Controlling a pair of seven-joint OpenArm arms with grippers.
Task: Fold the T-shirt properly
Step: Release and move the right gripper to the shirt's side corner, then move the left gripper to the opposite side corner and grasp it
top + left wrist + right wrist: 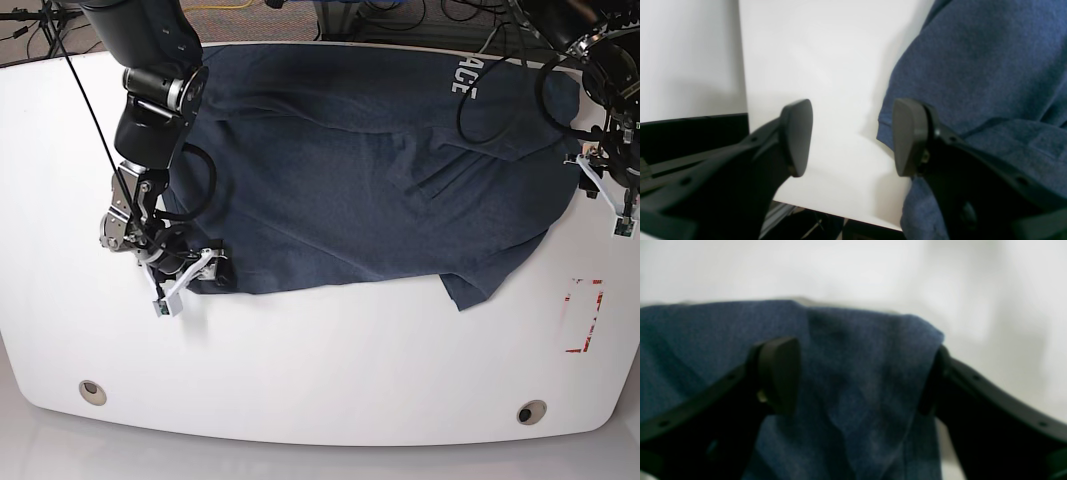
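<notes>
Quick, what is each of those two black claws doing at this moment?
Left gripper: open, empty, one finger beside the edge of the dark navy-blue cloth T-shirt.
Right gripper: open, jaws astride a T-shirt fold, not clamped.

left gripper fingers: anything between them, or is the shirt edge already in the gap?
Left wrist view: only bare white table between the fingers of the left gripper. The T-shirt edge lies behind the right-hand finger, outside the gap.

A robotics lab bench — not a home.
You're at a white table with two black arms mounted over it, loose cables tangled along the top edge of the frame, and red tape marks at lower right — a test rig.
</notes>
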